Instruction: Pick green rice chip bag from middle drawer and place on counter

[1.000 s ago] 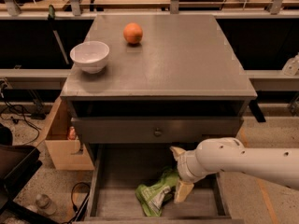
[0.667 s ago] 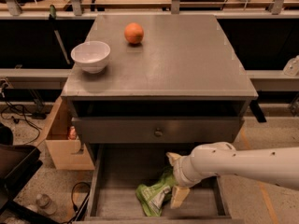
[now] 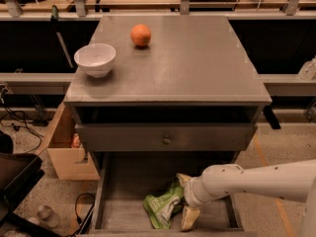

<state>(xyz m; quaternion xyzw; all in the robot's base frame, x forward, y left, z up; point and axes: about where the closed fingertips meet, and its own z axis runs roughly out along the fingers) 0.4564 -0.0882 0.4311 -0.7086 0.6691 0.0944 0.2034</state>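
Observation:
The green rice chip bag [image 3: 162, 206] lies crumpled on the flat bottom of the open middle drawer [image 3: 129, 181], near its front. My gripper [image 3: 186, 199], on the white arm coming in from the right, is low inside the drawer at the bag's right edge. Its two cream fingers are spread apart, one finger [image 3: 183, 178] behind the bag and the other at the drawer's front. The bag's right edge reaches in between them; I cannot tell whether they touch it. The grey counter [image 3: 197, 68] is above.
A white bowl [image 3: 95, 59] and an orange [image 3: 140, 35] stand on the counter's left and back. A drawer front with a round knob [image 3: 166, 140] juts out above the open drawer. A cardboard box [image 3: 66, 149] and a bottle [image 3: 47, 215] are on the floor at the left.
My gripper has moved clearly lower in the drawer, closer around the bag's right edge. The bag has not visibly moved.

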